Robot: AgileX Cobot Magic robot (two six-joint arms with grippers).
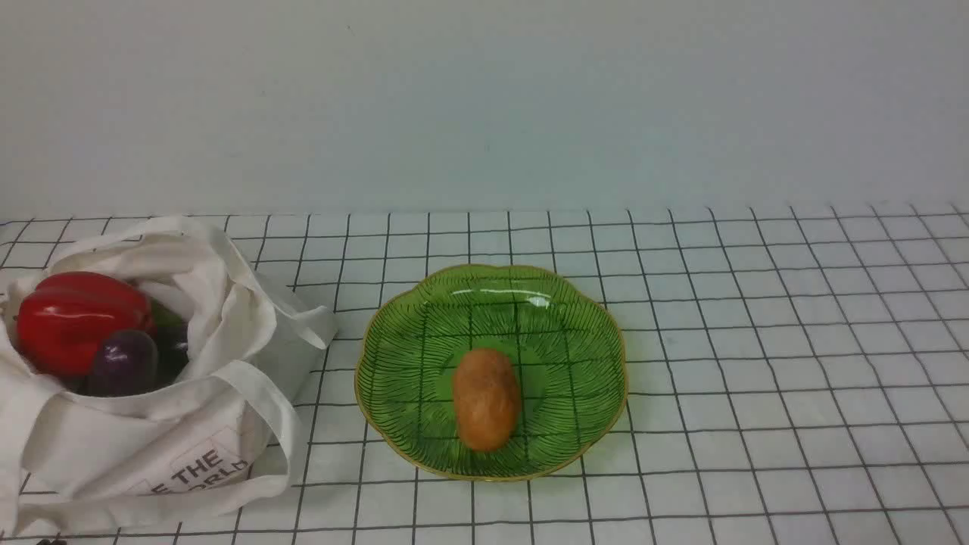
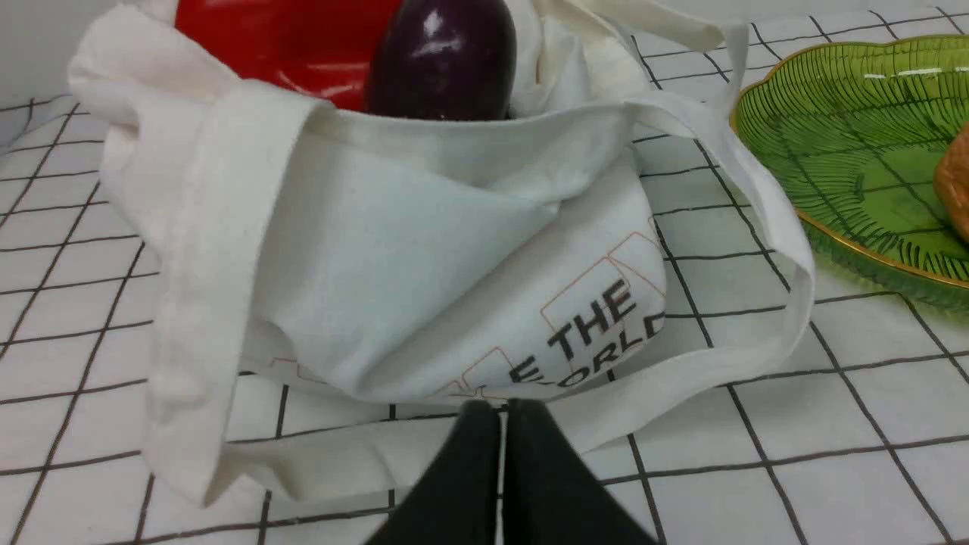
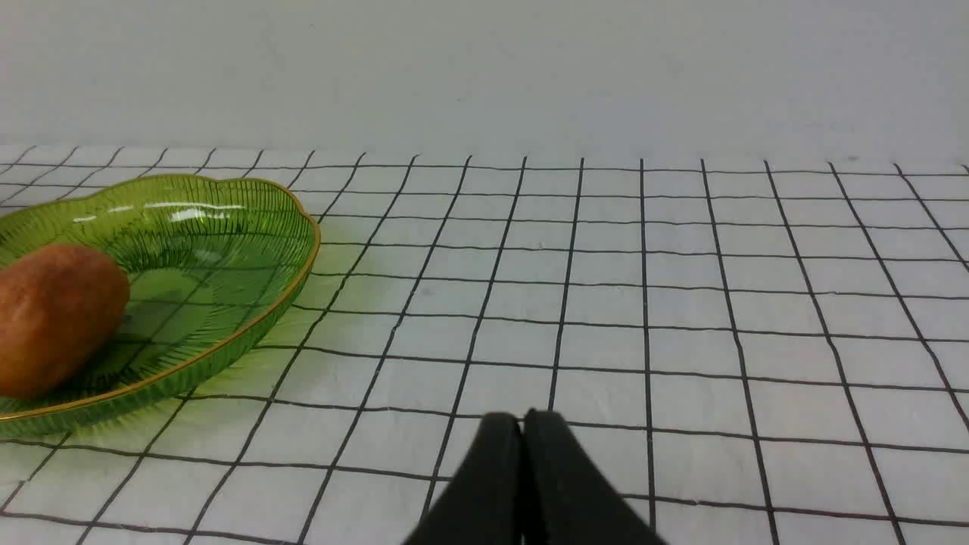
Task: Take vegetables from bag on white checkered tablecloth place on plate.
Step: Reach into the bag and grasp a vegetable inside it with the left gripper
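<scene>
White checkered tablecloth (image 1: 727,363) lay under everything I saw: the canvas tote (image 1: 151,439) on the left, holding the red bell pepper (image 1: 83,322) and eggplant (image 1: 123,363), and the glass plate (image 1: 409,363) bearing the potato (image 1: 486,399). My left fingers (image 2: 503,424) and right fingers (image 3: 521,431) were together.

Front view: bag (image 1: 151,446) clipped at the picture's left edge, its printed lettering (image 1: 198,473) partly lost in folds, so only "THE" reads whole; lower parts of the red pepper (image 1: 83,322) and eggplant (image 1: 123,363) sit out of sight behind the bag's front edge, and the dark green item (image 1: 172,337) beside them is too covered to identify. Left wrist view cuts off the tops of pepper and eggplant, plus the far portions of plate (image 2: 870,151) and potato (image 2: 955,185); right wrist view crops plate and potato too, and both grippers' rear ends.
</scene>
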